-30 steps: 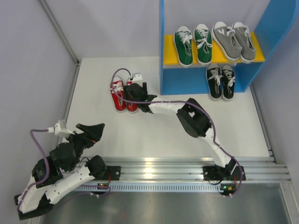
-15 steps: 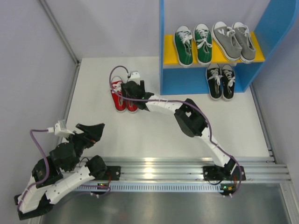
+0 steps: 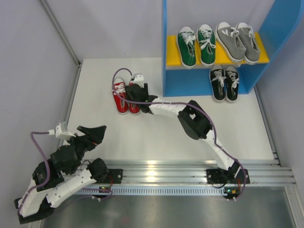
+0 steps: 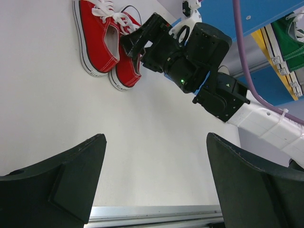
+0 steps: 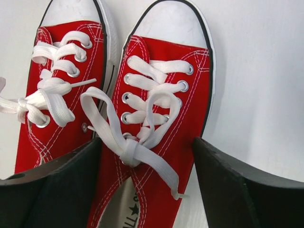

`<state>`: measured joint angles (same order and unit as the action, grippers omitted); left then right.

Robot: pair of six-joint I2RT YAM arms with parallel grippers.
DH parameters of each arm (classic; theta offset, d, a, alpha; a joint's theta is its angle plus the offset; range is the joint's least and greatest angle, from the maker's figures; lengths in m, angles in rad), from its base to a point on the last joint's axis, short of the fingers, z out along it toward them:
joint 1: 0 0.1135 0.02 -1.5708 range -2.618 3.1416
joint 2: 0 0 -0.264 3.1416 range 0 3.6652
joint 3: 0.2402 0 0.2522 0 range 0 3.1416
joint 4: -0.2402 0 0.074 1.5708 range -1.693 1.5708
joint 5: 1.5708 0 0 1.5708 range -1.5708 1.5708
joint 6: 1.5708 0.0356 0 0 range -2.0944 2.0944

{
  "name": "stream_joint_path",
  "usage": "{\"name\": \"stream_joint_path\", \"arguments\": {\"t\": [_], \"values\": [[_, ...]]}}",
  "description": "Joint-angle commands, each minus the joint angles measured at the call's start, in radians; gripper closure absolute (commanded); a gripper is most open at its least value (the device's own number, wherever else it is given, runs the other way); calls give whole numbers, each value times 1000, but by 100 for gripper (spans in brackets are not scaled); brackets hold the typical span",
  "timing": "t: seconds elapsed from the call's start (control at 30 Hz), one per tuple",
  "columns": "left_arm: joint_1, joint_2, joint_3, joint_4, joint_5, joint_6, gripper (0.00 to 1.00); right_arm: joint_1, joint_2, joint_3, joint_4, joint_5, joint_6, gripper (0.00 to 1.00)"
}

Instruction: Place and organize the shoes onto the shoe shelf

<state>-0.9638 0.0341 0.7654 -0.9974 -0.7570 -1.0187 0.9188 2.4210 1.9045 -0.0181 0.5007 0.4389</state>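
Observation:
The red pair (image 3: 120, 98) stands side by side on the white table left of the shoe shelf (image 3: 164, 52). My right gripper (image 3: 134, 91) hovers over it, open. In the right wrist view the jaws (image 5: 147, 185) straddle the right red shoe (image 5: 164, 95) at its laces, and the left red shoe (image 5: 57, 90) lies beside it. The green pair (image 3: 195, 45) and the grey pair (image 3: 237, 42) sit on the yellow board. The black pair (image 3: 224, 82) stands below the grey pair. My left gripper (image 3: 94, 134) is open and empty near the front left, also shown in the left wrist view (image 4: 154, 185).
The shelf's lower left bay (image 3: 187, 83) shows bare blue. A metal rail (image 3: 190, 173) runs along the table's near edge. Grey walls close in left and right. The left wrist view shows the right arm (image 4: 190, 52) reaching to the red pair (image 4: 99, 42).
My right gripper has shifted slightly left over the red pair. The left arm and the shoes on the shelf have not moved.

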Motion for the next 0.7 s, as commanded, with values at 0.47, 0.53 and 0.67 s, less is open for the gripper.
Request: {"name": "stream_joint_path", "arguments": {"t": [0.47,0.53,0.67], "values": [[-1,-11,29,-9,-19,8,9,-46,-25,-30,-51,-97,-50,96],[-1,-11,31,-10,-19,6,9,-46,-83,-87,-31,-103,-97,100],[-1,-11,29,-12,-21,5,9,-44,-222,-231,9,-132,-167,100]]}}
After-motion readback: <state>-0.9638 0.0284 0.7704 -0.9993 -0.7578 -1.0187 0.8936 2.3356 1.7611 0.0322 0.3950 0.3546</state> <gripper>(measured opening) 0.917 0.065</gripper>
